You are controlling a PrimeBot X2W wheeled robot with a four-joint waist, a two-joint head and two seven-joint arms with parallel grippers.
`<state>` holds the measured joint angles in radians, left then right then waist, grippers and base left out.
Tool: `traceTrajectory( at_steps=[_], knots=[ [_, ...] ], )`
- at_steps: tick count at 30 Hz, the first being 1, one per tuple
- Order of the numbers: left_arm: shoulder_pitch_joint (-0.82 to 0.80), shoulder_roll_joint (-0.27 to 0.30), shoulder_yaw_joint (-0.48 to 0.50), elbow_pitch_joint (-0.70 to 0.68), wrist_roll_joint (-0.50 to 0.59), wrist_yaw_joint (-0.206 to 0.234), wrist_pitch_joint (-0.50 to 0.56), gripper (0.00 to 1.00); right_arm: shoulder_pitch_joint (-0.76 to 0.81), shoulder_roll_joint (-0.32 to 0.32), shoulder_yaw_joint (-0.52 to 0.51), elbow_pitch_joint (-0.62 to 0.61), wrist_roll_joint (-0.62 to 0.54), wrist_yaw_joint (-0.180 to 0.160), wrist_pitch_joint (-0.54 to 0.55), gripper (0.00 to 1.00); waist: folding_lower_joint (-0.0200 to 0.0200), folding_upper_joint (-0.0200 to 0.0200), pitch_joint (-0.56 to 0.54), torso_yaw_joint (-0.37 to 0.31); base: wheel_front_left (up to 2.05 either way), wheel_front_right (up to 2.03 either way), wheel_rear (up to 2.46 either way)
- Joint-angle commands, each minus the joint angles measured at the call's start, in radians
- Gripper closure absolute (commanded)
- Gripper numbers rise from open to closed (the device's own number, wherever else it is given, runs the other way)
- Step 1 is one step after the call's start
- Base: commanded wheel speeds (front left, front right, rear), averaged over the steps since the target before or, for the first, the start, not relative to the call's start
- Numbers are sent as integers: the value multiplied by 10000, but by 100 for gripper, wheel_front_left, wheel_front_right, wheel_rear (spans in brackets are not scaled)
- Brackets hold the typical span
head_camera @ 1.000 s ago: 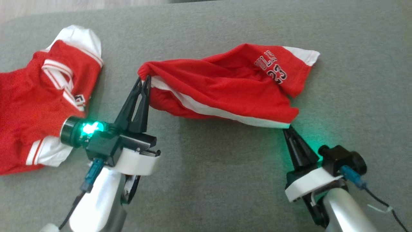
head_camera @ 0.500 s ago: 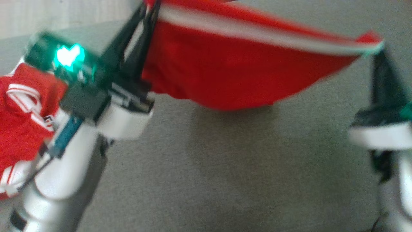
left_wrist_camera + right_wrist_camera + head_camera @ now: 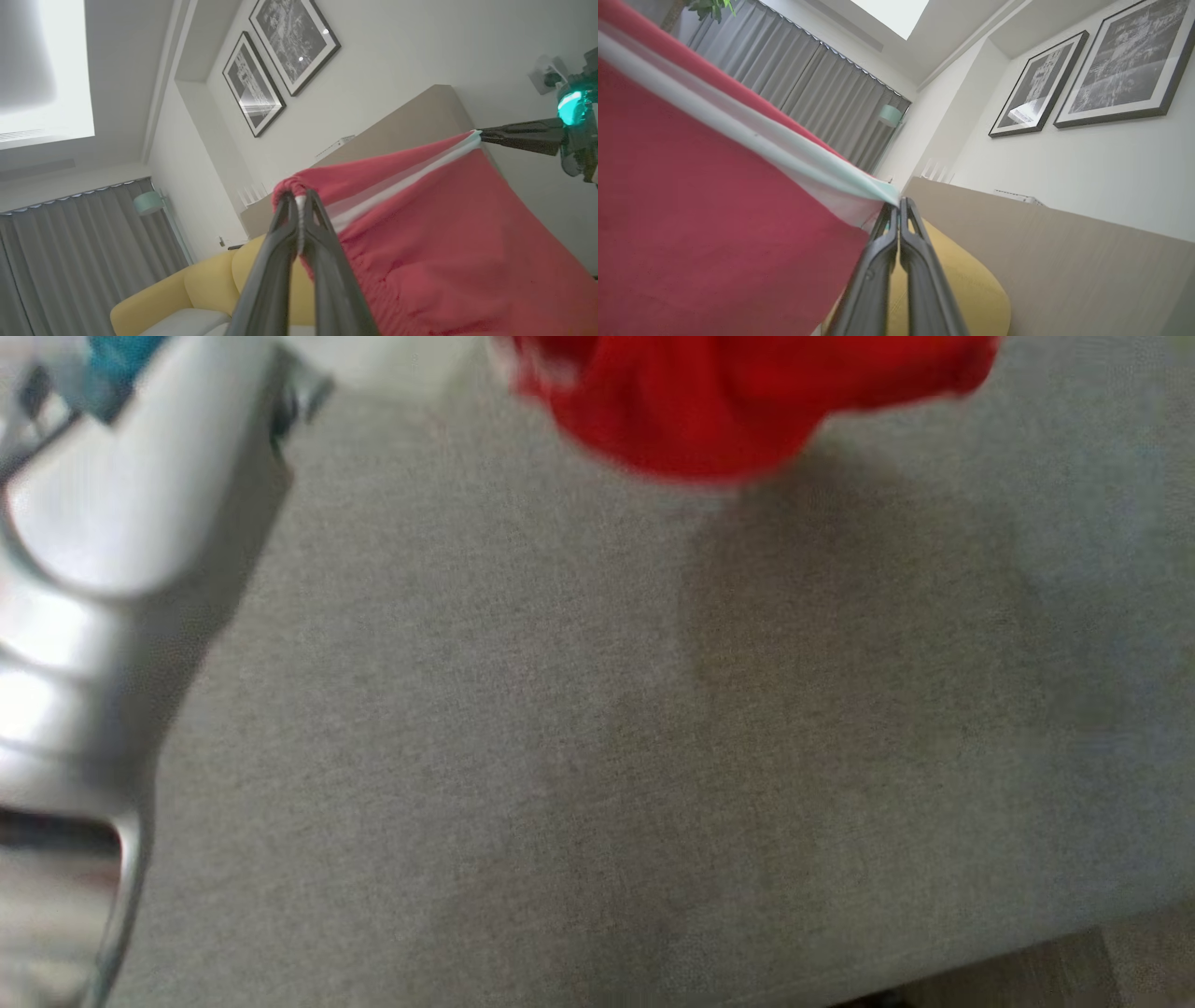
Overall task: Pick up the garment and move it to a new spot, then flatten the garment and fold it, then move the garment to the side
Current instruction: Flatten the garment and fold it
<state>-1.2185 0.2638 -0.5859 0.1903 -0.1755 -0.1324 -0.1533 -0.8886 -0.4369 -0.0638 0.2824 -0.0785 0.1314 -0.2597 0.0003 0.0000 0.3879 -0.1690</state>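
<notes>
**Head view.**
- Garment (image 3: 738, 401): red, blurred, at the top edge of the frame, hanging over the grey surface (image 3: 597, 756). Its shadow falls on the cloth directly beneath it.
- Left forearm (image 3: 103, 523): pale and glossy, left of the garment and also blurred.
- Wood floor (image 3: 1074, 971): a thin strip past the grey surface's edge, on the side away from the garment.

**Left wrist view.**
- Left gripper (image 3: 301, 205): fingers clenched on a bunched corner of the garment, red folds and a white band gathered at the tips.
- The garment is stretched away from this corner as a sheet, the white band running along its upper edge.
- Right gripper (image 3: 483, 135): pinches the far end of that band. A green light (image 3: 572, 100) glows just behind it.
- Behind the garment: a wood panel (image 3: 420, 112), two framed pictures (image 3: 280, 60) on the wall, a yellow sofa (image 3: 205, 289) and grey curtains (image 3: 70, 261).

**Right wrist view.**
- The right gripper's fingers are pressed together on the very tip of the garment's white band.
- The garment spreads from the tips as red cloth with the band on top.
- A plant (image 3: 705, 5) shows above the garment.
</notes>
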Motion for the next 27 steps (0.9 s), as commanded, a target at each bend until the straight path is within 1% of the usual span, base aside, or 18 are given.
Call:
traceTrajectory(
  at_steps=[1,4,6,8,9,11,12,16,20,24,27],
  knots=[
    [-1010,143,294,194,142,21,-373,100,-694,-480,56,-81,147,-7,-21,100,-3,0,674,-100,0,0,0],
    [-1870,-117,336,938,371,93,-878,100,-1331,-667,-136,-184,63,-7,-21,100,-3,0,970,-149,0,0,0],
    [-2219,-235,372,1102,544,187,-1028,100,-1614,-762,-328,-353,7,-7,-21,100,-3,0,1052,-177,0,0,0],
    [-2389,-315,428,919,661,253,-1071,100,-1670,-749,-602,-690,-160,-7,-21,100,-3,0,1065,-221,0,0,0],
    [-2265,-316,446,433,681,231,-1078,100,-1511,-660,-874,-1041,-310,-7,-21,100,-3,0,1032,-278,0,0,0],
    [-1770,-181,359,50,576,175,-1080,100,-1033,-523,-971,-1277,-441,-7,-21,100,-3,0,959,-339,0,0,0],
    [-1770,-181,359,50,576,175,-1080,100,-1033,-523,-971,-1277,-441,-7,-21,100,-3,0,959,-339,0,0,0],
    [244,347,-87,-536,139,91,-1082,100,638,-65,-1047,-1605,-549,-7,-21,100,-3,0,724,-441,0,0,0],
    [3241,859,-714,-925,-367,75,-1083,100,2871,545,-1237,-1846,-497,-7,-21,100,-3,0,458,-493,0,0,0],
    [5867,801,-1282,-836,-1168,78,-1083,100,5026,1104,-1646,-1936,-475,-7,-21,100,-3,0,290,-528,0,0,0],
    [7250,637,-1879,-669,-1725,61,-1069,100,6385,1464,-2233,-2151,-596,-7,-21,100,-3,0,234,-566,0,0,0]
  ],
)
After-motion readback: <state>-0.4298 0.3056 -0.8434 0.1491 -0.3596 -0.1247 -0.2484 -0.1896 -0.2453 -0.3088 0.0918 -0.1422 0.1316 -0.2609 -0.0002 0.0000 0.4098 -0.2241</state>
